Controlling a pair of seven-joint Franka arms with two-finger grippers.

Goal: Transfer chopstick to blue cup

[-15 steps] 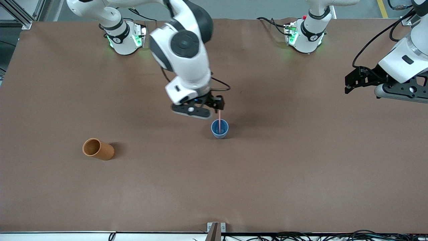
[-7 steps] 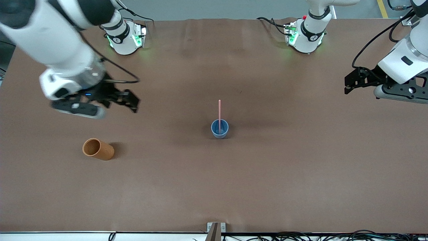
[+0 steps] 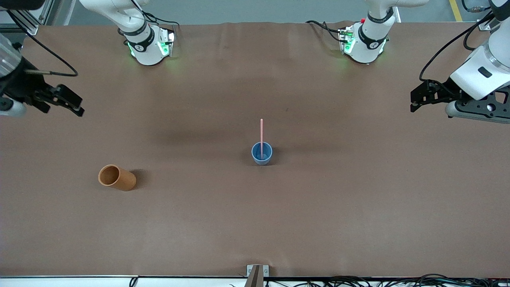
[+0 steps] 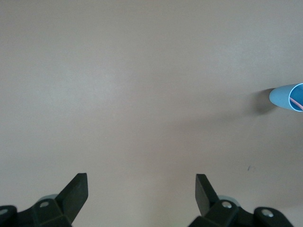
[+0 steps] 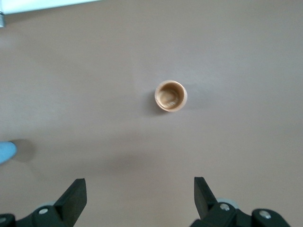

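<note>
Checking left to right across the front view:
right gripper (image 3: 73, 104): fingers spread, empty, over the table's right-arm end.
orange cup (image 3: 116, 177): empty, nearest those fingers.
chopstick (image 3: 261, 133): standing in blue cup (image 3: 261, 154), well clear of both finger pairs; likely light, stiff, slippery; pinch upper shaft.
left gripper (image 3: 418, 97): fingers spread, empty, waiting.

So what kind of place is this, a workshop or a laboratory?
Probably a robotics laboratory: two arm bases bolted to a table under a brown sheet, loose cables along its edge, and only an empty orange cup and a blue cup holding a chopstick.
</note>
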